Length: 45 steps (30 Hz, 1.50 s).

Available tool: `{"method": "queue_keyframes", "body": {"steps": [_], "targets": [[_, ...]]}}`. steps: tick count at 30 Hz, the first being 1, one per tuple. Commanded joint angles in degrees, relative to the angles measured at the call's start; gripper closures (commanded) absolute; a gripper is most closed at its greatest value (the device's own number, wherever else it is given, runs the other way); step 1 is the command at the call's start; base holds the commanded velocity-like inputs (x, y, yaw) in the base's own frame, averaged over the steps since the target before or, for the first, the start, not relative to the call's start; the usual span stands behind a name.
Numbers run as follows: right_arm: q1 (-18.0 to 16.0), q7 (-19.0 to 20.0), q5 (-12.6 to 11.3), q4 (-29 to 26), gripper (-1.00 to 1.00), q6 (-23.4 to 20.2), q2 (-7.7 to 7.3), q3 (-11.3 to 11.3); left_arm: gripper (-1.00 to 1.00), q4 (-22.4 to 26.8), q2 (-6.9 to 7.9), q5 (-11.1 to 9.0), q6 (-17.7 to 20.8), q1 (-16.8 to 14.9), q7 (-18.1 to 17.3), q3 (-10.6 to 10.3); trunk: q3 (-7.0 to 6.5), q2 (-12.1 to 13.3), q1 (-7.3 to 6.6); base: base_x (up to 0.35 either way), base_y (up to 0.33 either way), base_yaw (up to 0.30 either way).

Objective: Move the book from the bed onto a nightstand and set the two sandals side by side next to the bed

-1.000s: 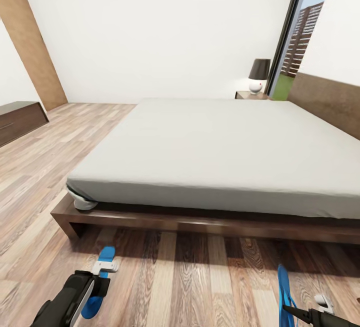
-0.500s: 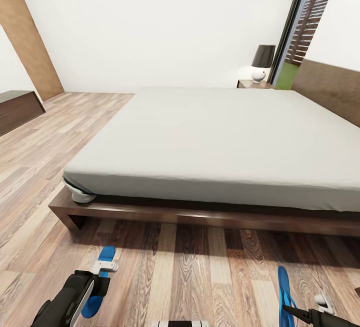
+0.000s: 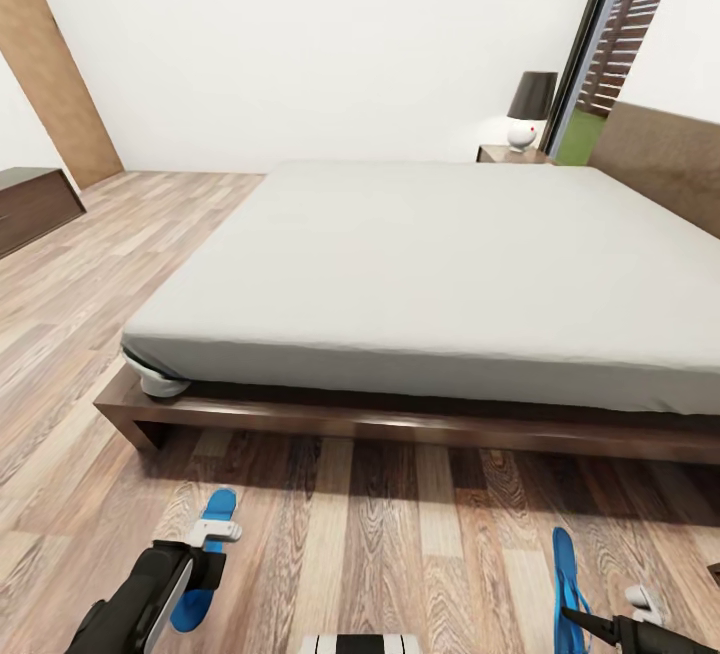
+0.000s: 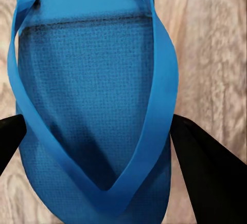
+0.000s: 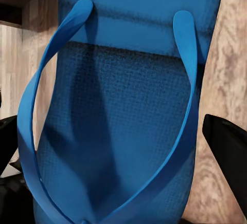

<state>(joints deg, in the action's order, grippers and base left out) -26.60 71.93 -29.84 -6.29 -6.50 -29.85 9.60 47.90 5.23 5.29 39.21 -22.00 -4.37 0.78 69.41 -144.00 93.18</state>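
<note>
Two bright blue sandals are in my grippers, low over the wood floor in front of the bed point(image 3: 400, 424). My left gripper point(image 3: 203, 566) is shut on the left sandal point(image 3: 215, 509), which is held flat; the wrist view has this sandal point(image 4: 92, 80) between two black fingertips point(image 4: 206, 167). The right gripper point(image 3: 612, 614) is shut on the right sandal point(image 3: 565, 574), held on edge; its wrist view has that sandal point(image 5: 128, 90) between the fingertips point(image 5: 229, 152). A nightstand point(image 3: 508, 153) stands beyond the bed's far corner. The book is out of view; the mattress point(image 3: 430, 254) is bare.
A black-shaded lamp point(image 3: 530, 106) sits on the nightstand. The brown headboard point(image 3: 660, 159) runs along the right, with a tall window point(image 3: 625, 54) behind. A dark bench point(image 3: 30, 204) and a brown door point(image 3: 50, 64) are at the left. Open plank floor point(image 3: 100, 274) lies left of the bed.
The whole picture has shifted as the camera moved: the bed sits slightly higher and nearer, and my base's edge shows at the bottom. Both sandals stay held in the grippers.
</note>
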Motion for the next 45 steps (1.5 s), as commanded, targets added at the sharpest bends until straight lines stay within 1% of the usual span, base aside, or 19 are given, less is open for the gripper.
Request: {"method": "queue_keyframes", "body": {"steps": [1, 3, 7, 9, 18, 24, 25, 26, 27, 28, 29, 30, 31, 33, 36, 40, 45], "targets": [[0.0, 0.2, -0.6, 0.3, 1.00, -0.3, -0.03, 0.4, 1.00, 0.1, -0.17, 0.8, -0.1, 0.0, -0.5, 0.1, 0.05, 0.0, -0.01, 0.000, 0.000, 0.000], [0.0, 0.2, -0.6, 1.0, 1.00, 0.4, -0.03, 0.4, 1.00, 0.1, -0.16, 0.8, 0.0, 0.0, -0.5, 0.1, 0.05, 0.0, -0.01, 0.000, 0.000, 0.000], [0.0, 0.2, -0.7, 1.3, 1.00, 1.7, -0.02, 0.4, 1.00, 0.0, -1.20, 0.8, -1.2, -0.1, -0.4, 0.1, 0.05, 0.0, -0.01, 0.000, 0.000, 0.000], [0.0, 0.1, -0.7, 1.3, 1.00, 2.3, -0.01, 0.4, 1.00, 0.0, -1.37, 0.8, -1.8, -0.1, -0.3, 0.1, 0.05, 0.0, -0.01, 0.000, 0.000, 0.000], [0.0, 0.4, -0.8, 0.3, 1.00, 2.4, -0.03, 0.2, 1.00, 0.0, -1.45, 0.8, -4.7, -0.1, -0.2, 0.1, 0.05, 0.0, -0.01, 0.000, 0.000, 0.000], [0.0, 0.7, -2.4, -1.1, 1.00, 1.5, -0.16, 0.0, 1.00, 0.0, -1.45, 0.8, -6.6, -0.1, -0.1, 0.1, 1.38, -0.1, 0.14, 0.000, 0.000, 0.000], [0.0, 0.8, -6.5, -1.6, 1.00, 0.9, -0.20, 0.0, 1.00, 0.0, -1.45, 0.8, -8.8, -0.1, -0.1, 0.1, 1.60, -0.1, 0.17, 0.000, 0.000, 0.000], [0.0, 0.8, -8.4, -2.6, 1.00, -0.5, -0.26, -0.1, 1.00, 0.0, -1.45, 0.8, -8.8, -0.1, -0.1, 0.1, 1.82, -0.1, 0.19, 0.000, 0.000, 0.000], [0.0, 0.8, -10.6, -4.1, 1.00, -2.8, -0.34, -0.1, 1.00, 0.0, -1.45, 0.8, -8.8, -0.1, -0.1, 0.1, 2.04, -0.1, 0.22, 0.000, 0.000, 0.000], [0.0, 0.7, -14.5, -6.6, 1.00, -8.2, -0.41, -0.2, 1.00, 0.0, -1.50, 0.8, -8.8, -0.1, -0.2, 0.1, 2.26, -0.2, 0.25, 0.000, 0.000, 0.000], [0.0, 0.7, -16.8, -7.9, 1.00, -11.6, -0.45, -0.2, 1.00, 0.0, -1.51, 0.8, -8.8, -0.1, -0.2, 0.1, 2.48, -0.2, 0.27, 0.000, 0.000, 0.000], [0.0, 0.6, -18.9, -8.9, 1.00, -14.4, -0.49, -0.3, 1.00, 0.0, -1.52, 0.8, -8.8, -0.1, -0.2, 0.0, 2.70, -0.2, 0.30, 0.000, 0.000, 0.000], [0.0, 0.5, -20.5, -9.5, 1.00, -16.3, -0.52, -0.3, 1.00, 0.0, -1.53, 0.8, -8.8, -0.1, -0.2, 0.0, 2.93, -0.2, 0.32, 0.000, 0.000, 0.000], [0.0, 0.4, -22.9, -10.2, 1.00, -18.7, -0.45, -0.4, 1.00, 0.0, -1.54, 0.8, -8.8, -0.1, -0.2, 0.0, 3.37, -0.2, 0.38, 0.000, 0.000, 0.000], [0.0, 0.0, -23.8, -10.0, 1.00, -19.5, -0.40, -0.6, 1.00, 0.0, -1.54, 0.8, -8.8, -0.1, -0.2, 0.0, 4.03, -0.3, 0.45, 0.000, 0.000, 0.000], [0.0, -1.0, -24.0, -10.0, 1.00, -19.7, -0.39, -0.6, 1.00, 0.0, -1.54, 0.8, -8.8, -0.1, -0.2, 0.1, 4.92, -0.3, 0.56, 0.000, 0.000, 0.000], [0.0, -1.0, -24.1, -10.1, 1.00, -19.7, -0.39, -0.6, 1.00, 0.0, -1.50, 0.8, -8.8, 0.0, -0.2, 0.1, 6.03, -0.4, 0.68, 0.000, 0.000, 0.000]]}}
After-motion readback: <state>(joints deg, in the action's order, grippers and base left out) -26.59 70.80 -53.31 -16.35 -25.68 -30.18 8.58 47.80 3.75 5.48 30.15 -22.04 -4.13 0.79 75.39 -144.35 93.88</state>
